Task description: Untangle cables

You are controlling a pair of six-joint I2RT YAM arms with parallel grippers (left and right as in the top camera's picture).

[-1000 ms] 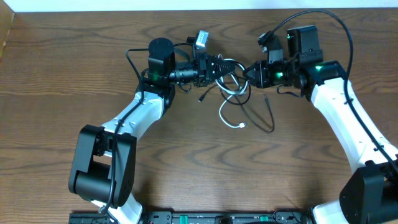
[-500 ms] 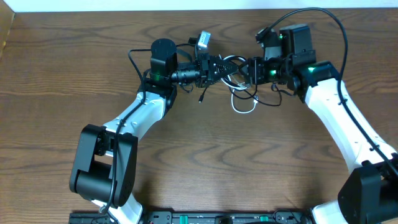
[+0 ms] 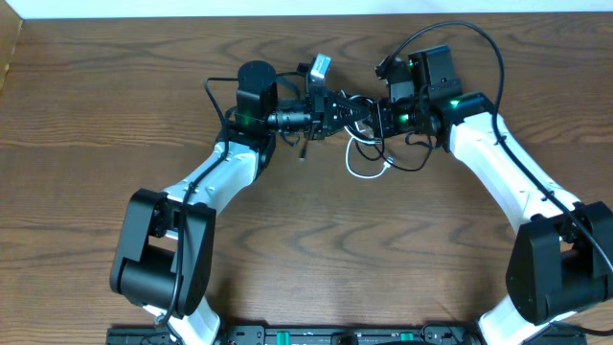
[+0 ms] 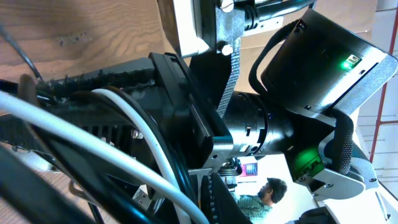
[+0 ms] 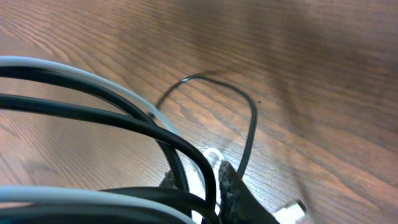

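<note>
My left tool (image 3: 337,108), clenched, grasps 2 thin cables (image 3: 364,134), 1 white, 1 black, looped over the brown wooden worktop (image 3: 306,249); my right tool (image 3: 381,115) touches them, grip state unclear.

Table (image 3: 306,249): dk brown wood grain, fills overhead view, left to right.
White strip (image 3: 287,7): runs along far edge.
Person (image 4: 264,198): bkgd of left wrist view, dk hair, green top, small & blurred.

The left arm (image 3: 204,179) and right arm (image 3: 500,172) wear white shells between black joints. Green lights (image 3: 451,103) glow near the wrists, and a thick black wire (image 3: 450,27) loops at upper right.
</note>
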